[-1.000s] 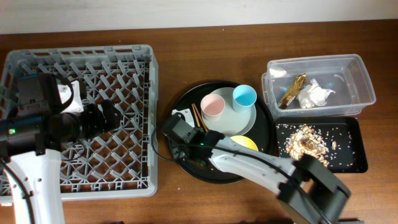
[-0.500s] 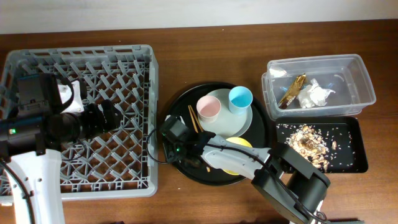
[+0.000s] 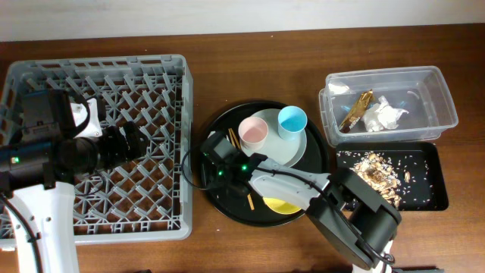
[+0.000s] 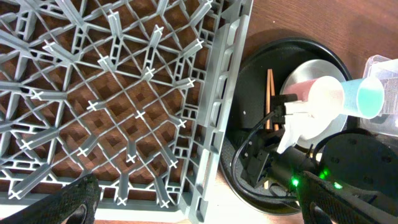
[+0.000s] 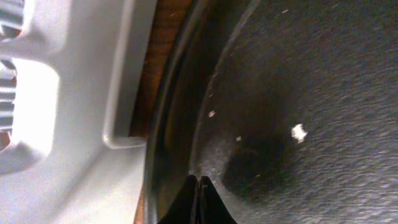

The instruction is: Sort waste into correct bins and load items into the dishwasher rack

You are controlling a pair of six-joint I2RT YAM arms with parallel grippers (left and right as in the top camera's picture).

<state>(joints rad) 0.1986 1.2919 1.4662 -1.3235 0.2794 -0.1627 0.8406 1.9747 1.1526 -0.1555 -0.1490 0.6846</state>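
My right gripper [image 3: 211,155] is shut and empty, low over the left rim of the round black tray [image 3: 227,208]; in its wrist view the closed tips [image 5: 199,182] touch bare tray. The pale plate [image 3: 292,148] carries the pink cup [image 3: 253,133] and blue cup [image 3: 292,120]. Two chopsticks lie together beside the plate. The yellow bowl [image 3: 279,204] is partly under my right arm. My left gripper [image 3: 130,141] is open over the dishwasher rack [image 3: 91,68]; its wrist view [image 4: 199,211] shows the lattice [image 4: 124,93].
The clear tub [image 3: 436,98] at the right holds white tissue [image 3: 383,115] and the foil wrapper [image 3: 356,108]. The shallow black tray [image 3: 428,171] below it holds food scraps [image 3: 375,173]. The rack's right wall [image 5: 74,93] stands close beside the round tray's rim.
The right arm moved slightly lower at the round tray's left rim. The plate with both cups slid left and slightly down, the yellow bowl shifted down-left, and one chopstick's end now shows near the tray's front.
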